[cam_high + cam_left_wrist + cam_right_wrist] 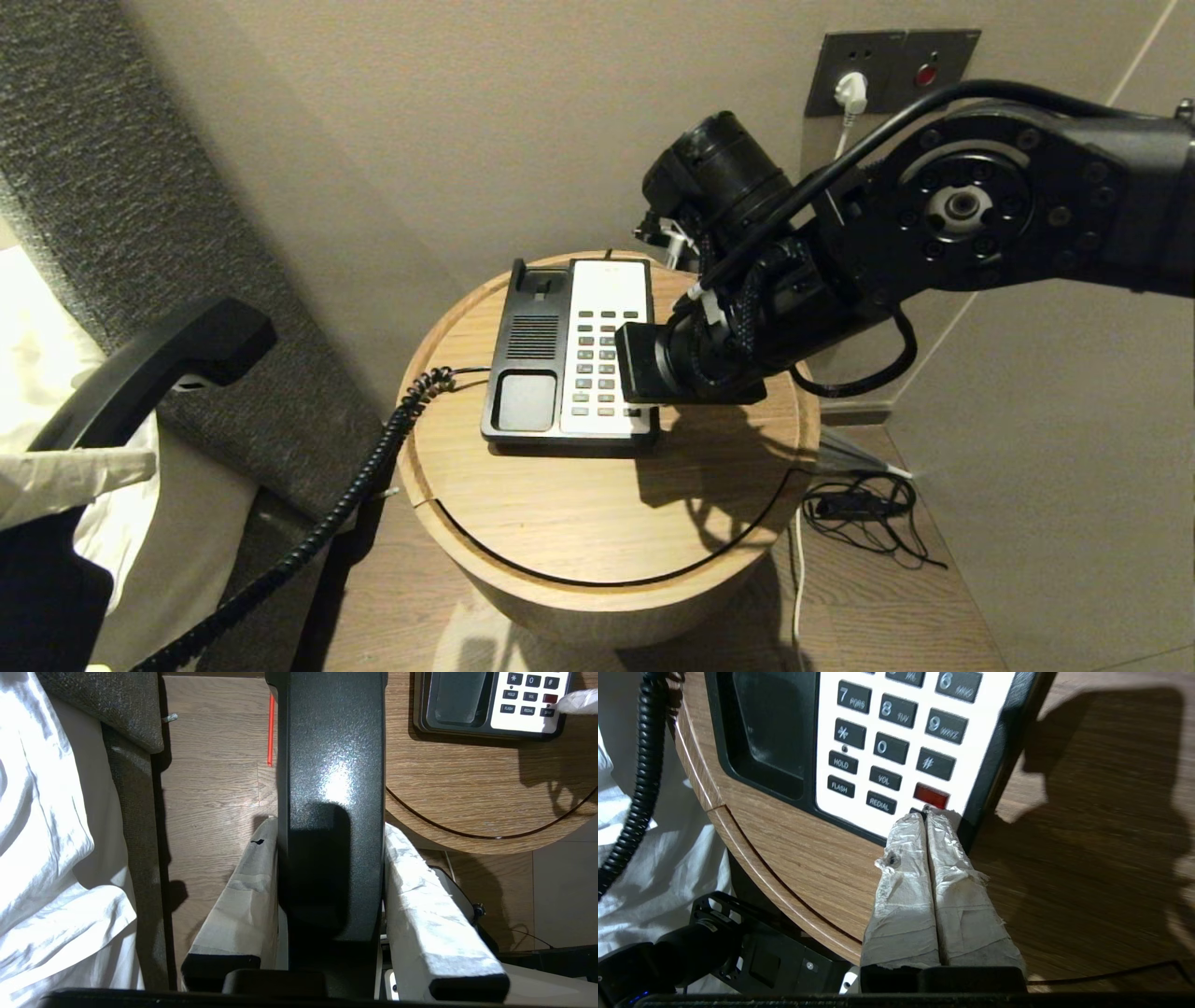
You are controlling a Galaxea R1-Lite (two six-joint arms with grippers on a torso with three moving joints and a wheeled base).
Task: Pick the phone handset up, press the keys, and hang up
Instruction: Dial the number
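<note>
Beside grey walls, a round wooden table (597, 504) bears the phone (569, 355).

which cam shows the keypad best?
Right wrist view: keypad's lower rows in close-up, labels readable, shut right hand touching its bottom edge. Head view shows the keys small, partly behind the arm. Left wrist view catches one corner.

The round wooden worktop (560, 523) carried the black-and-white phone base (569, 359) toward its back, with the coiled cord (373, 457) draped over its left edge.
</note>
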